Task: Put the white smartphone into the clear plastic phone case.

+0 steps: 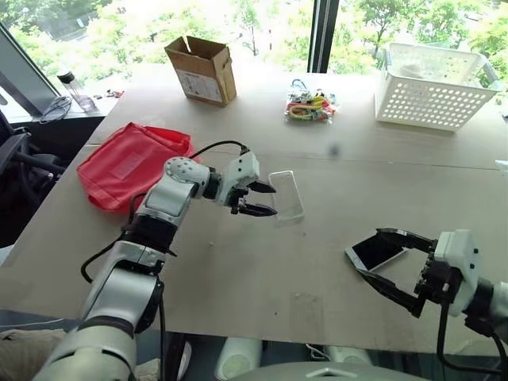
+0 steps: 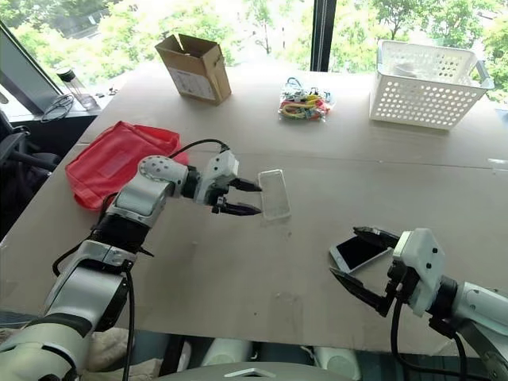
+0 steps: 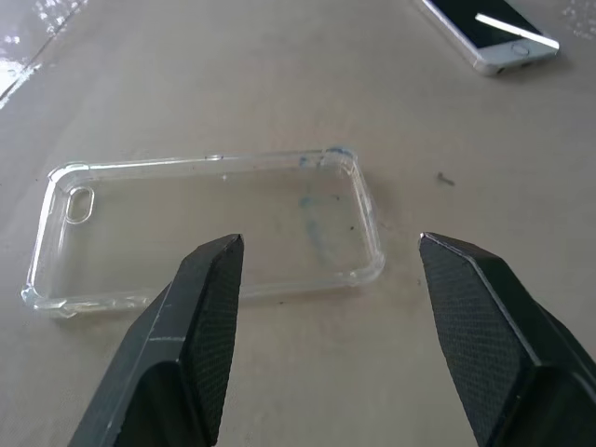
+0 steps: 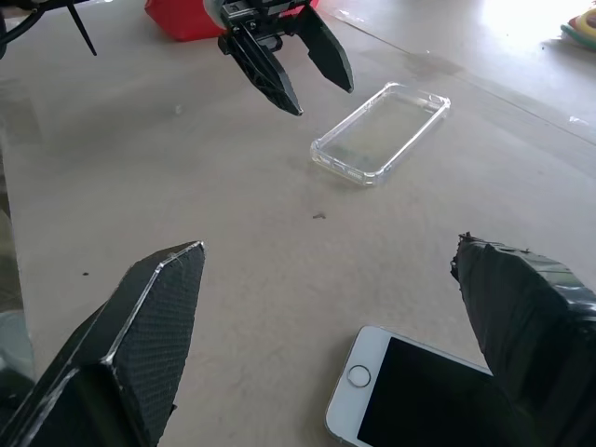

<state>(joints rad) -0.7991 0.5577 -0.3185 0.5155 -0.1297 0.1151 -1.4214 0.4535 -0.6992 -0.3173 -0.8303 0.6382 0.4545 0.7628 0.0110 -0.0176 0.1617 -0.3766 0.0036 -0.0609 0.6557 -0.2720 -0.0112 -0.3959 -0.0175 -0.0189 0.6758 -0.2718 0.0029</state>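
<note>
The clear plastic phone case (image 1: 286, 196) lies flat on the table, near its middle. My left gripper (image 1: 275, 202) hovers right at the case's left long side, open, with nothing between its fingers (image 3: 200, 307). The white smartphone (image 1: 375, 252) lies screen up on the table at the front right. My right gripper (image 1: 369, 254) is open, wide, one finger on either side of the phone's near end. In the right wrist view the phone (image 4: 419, 400) lies low between the fingers and the case (image 4: 382, 130) lies further ahead.
A red bag (image 1: 131, 163) lies left of my left arm. At the back stand a cardboard box (image 1: 202, 70), a bundle of colourful items (image 1: 309, 105) and a white perforated basket (image 1: 432, 87). The table's front edge runs nearer to me than my right gripper.
</note>
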